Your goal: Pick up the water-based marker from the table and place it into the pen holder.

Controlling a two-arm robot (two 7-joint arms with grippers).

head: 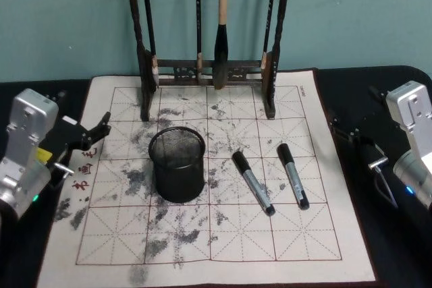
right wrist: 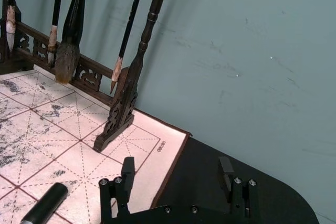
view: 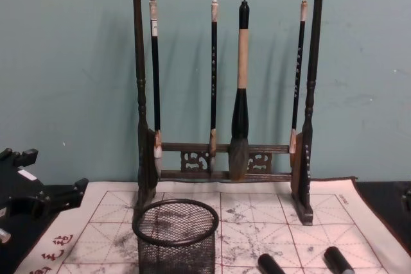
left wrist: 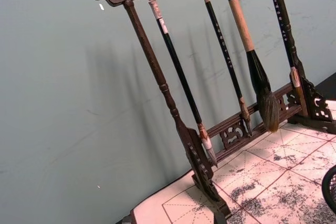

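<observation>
my right claw [right wrist: 177,174] hovers spread nearest the outer marker [head: 293,175], so it should reach; my left claw [head: 98,134], spread too, sits parked left of the pen holder [head: 177,181].

Two markers [head: 253,182] flat beside upright pen holder [head: 177,180]

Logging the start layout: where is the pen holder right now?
In the head view the pen holder stands upright on the ink-stained mat, left of centre, in front of the brush rack, with two markers lying to its right.
</observation>
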